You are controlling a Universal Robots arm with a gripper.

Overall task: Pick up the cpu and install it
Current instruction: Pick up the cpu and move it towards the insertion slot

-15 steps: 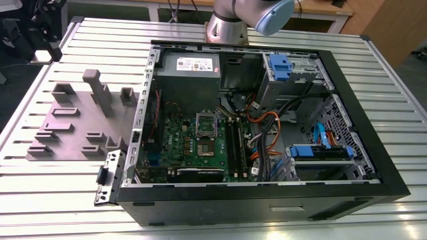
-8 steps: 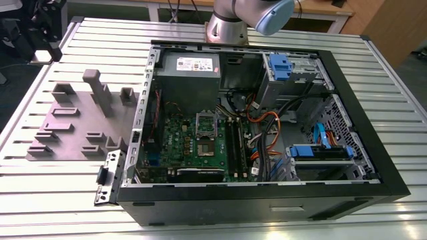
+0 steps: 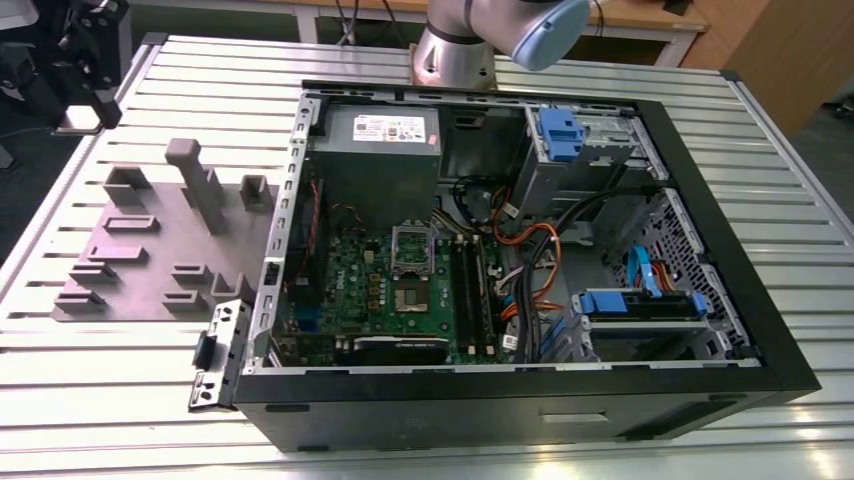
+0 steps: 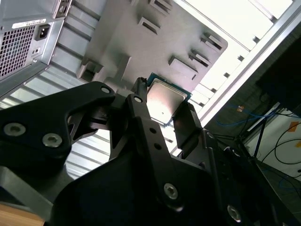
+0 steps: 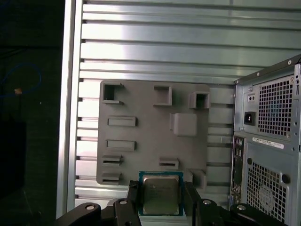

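cpu (image 5: 161, 195) | pinched by its edges in claw (image 5: 161, 186), metal top toward wrist cameras | over grey tray (image 5: 141, 136) on table (image 5: 155, 52) | socket (image 3: 411, 290) inside case (image 3: 747, 370), exterior view's right of tray

Slotted aluminium table (image 3: 787, 200) carries open computer case (image 3: 534, 412), grey fixture plate (image 3: 134, 272) beside it.

Beside the computer case (image 3: 507, 405): free air around the gripper (image 4: 163, 99) and held cpu (image 5: 160, 195), posts (image 3: 198, 185) on fixture plate (image 3: 140, 270); inside: cables (image 3: 534, 250).
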